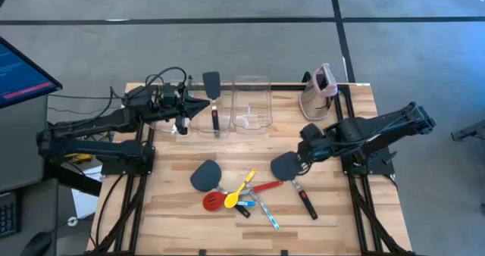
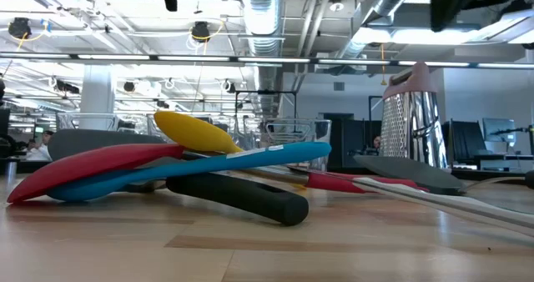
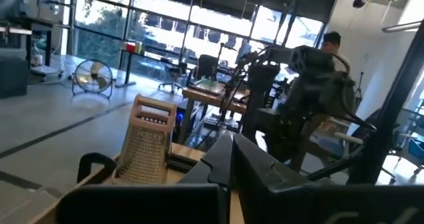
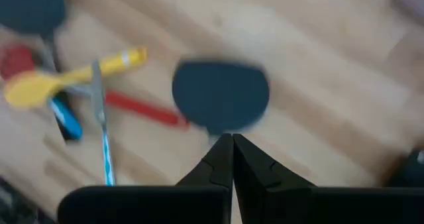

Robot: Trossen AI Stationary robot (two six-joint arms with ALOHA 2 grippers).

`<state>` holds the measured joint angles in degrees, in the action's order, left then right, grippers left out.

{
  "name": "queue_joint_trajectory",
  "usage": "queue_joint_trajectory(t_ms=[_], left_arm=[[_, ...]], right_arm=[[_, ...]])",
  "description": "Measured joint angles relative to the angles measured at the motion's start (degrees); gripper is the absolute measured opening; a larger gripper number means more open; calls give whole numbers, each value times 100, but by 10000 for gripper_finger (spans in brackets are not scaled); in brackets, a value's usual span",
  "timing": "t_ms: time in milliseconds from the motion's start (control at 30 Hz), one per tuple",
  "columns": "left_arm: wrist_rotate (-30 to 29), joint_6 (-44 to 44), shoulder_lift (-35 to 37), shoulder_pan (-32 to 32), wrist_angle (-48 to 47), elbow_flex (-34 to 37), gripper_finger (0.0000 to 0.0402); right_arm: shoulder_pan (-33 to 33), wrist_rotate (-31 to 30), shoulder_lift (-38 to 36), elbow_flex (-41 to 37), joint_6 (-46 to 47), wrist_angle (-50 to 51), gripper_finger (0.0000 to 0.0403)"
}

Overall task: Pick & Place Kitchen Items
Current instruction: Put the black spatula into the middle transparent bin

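Wooden table (image 1: 174,226) fills the overhead view, with two dark robot arms reaching in from its sides. Along the far edge stand three clear plastic bins (image 1: 251,102) in a row, and a beige grater (image 1: 318,91) with a pink top stands upright just beyond them toward the right. The left gripper (image 1: 203,104) hovers over the bins with its fingers pressed together and nothing between them. The right gripper (image 1: 297,165), fingers also pressed together and empty, hangs well above the table beside a spatula head. Three dark grey spatulas show: one spatula (image 1: 212,97) lies across the far bins, a second spatula (image 1: 205,175) lies at the near middle of the table, and a third spatula (image 1: 287,167) lies by the right gripper, its black-red handle pointing toward the near edge. Touching and overlapping between the two near spatulas lie one red slotted spoon (image 1: 213,201), one yellow spoon (image 1: 239,191), one blue spoon (image 2: 209,167), and a thin silvery tool (image 1: 265,210).
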<state>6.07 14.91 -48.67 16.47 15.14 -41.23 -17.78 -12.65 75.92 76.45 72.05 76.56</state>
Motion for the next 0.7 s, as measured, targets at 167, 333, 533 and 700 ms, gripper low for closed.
queue_joint_trajectory(t_ms=[167,333,533,700], left_arm=[[-22,2,-131,0,53,-10,2],[-21,23,-221,0,8,-7,2],[-20,29,-271,0,40,-4,2],[94,31,-273,2,39,-4,2]], right_arm=[[-68,590,427,8,-514,-89,0],[-200,709,939,10,-607,-54,0],[-247,925,1528,6,-559,140,24],[-320,1031,1767,6,-941,76,66]])
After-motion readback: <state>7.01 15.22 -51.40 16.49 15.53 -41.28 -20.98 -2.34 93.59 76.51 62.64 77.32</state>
